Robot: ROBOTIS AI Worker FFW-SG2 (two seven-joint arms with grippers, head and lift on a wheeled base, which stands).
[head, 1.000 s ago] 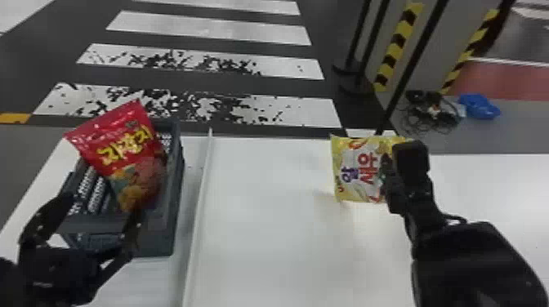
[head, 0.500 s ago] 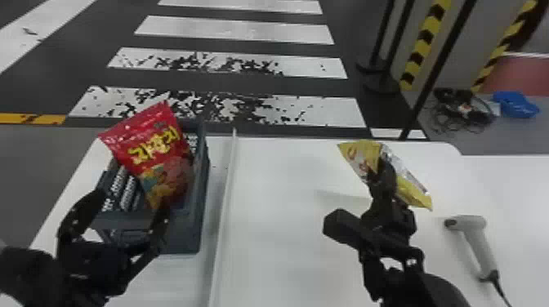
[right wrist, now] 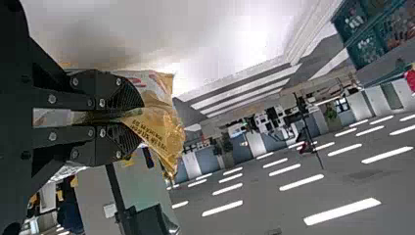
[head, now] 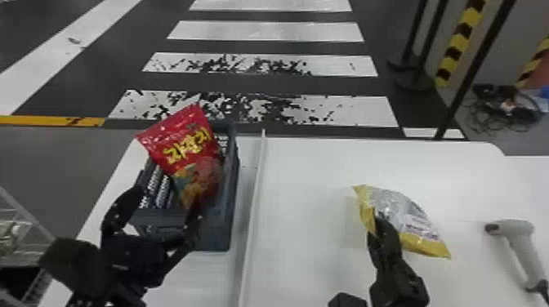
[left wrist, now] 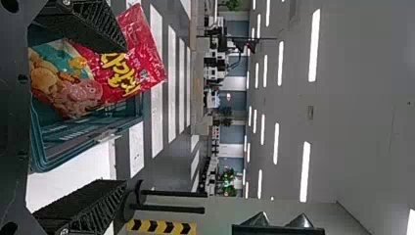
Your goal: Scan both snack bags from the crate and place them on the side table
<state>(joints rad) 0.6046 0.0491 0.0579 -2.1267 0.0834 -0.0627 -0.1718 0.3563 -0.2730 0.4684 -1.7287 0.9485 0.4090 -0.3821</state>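
A red snack bag (head: 186, 149) leans upright in the dark crate (head: 216, 228) at the left. In front of it my left gripper (head: 159, 212) stands open; in the left wrist view the left gripper (left wrist: 110, 115) has its fingers apart, with the red bag (left wrist: 122, 73) close to one of them. Over the white table (head: 302, 171), my right gripper (head: 380, 224) holds the yellow snack bag (head: 408, 220), tilted. The right wrist view shows the right gripper (right wrist: 132, 115) shut on the yellow bag's (right wrist: 161, 132) edge. A grey scanner (head: 510, 228) lies at the right.
A raised white strip (head: 255, 196) runs along the table between the crate and the yellow bag. Beyond the table's far edge stand dark posts, and cables (head: 506, 106) lie on the floor. A wire rack (head: 20, 232) is at the far left.
The yellow bag has turned in my right gripper's hold, from its printed front facing the camera to a slanted pose. The head view has shifted, and the scanner has come into sight.
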